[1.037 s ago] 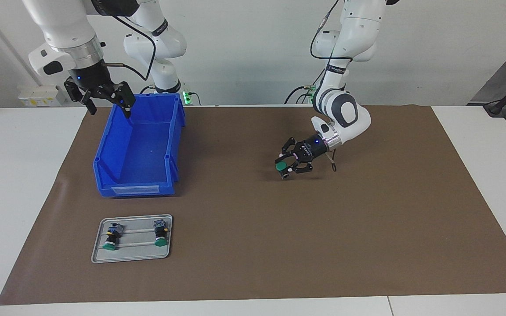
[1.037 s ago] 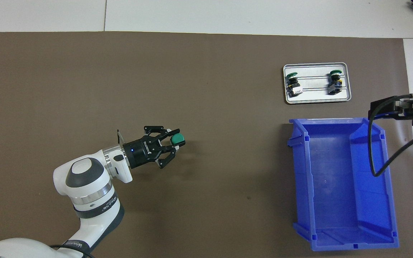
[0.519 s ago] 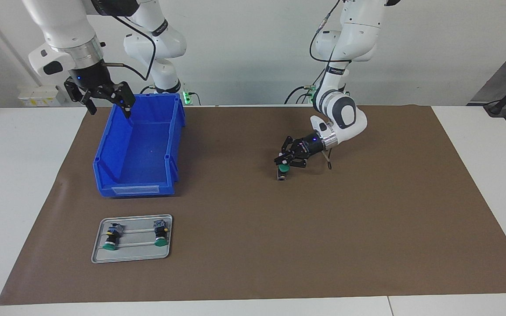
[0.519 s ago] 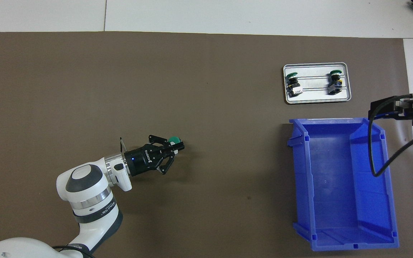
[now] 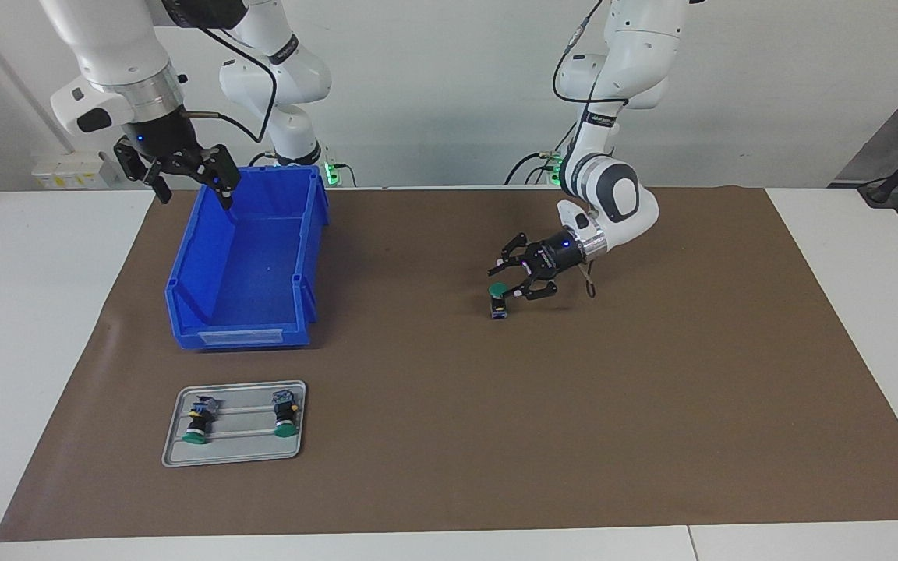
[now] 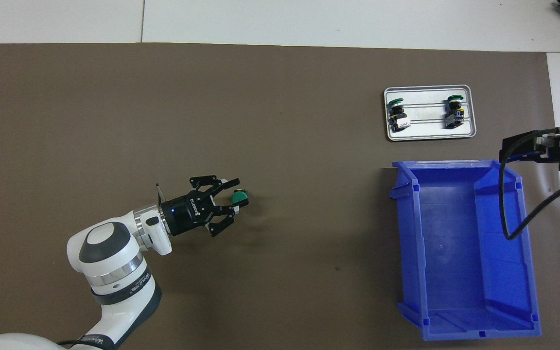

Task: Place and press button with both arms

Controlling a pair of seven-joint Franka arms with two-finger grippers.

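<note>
In the facing view, the small green-capped push-button with its black body (image 5: 499,299) stands upright on the brown mat (image 5: 652,405), well apart from the blue plastic bin (image 5: 246,265), toward the left arm's end of the desk. The left tool (image 5: 509,278) sits just beside the cap, fingers spread and holding nothing. The right tool (image 5: 188,185) hangs spread wide over the bin's edge.

In the overhead view, the button (image 6: 239,198) sits at the left tool's fingertips. The right tool (image 6: 523,148) shows at the bin's (image 6: 460,253) corner. Two like buttons lie in a grey metal tray (image 6: 429,135) beside the bin, farther from the robots.
</note>
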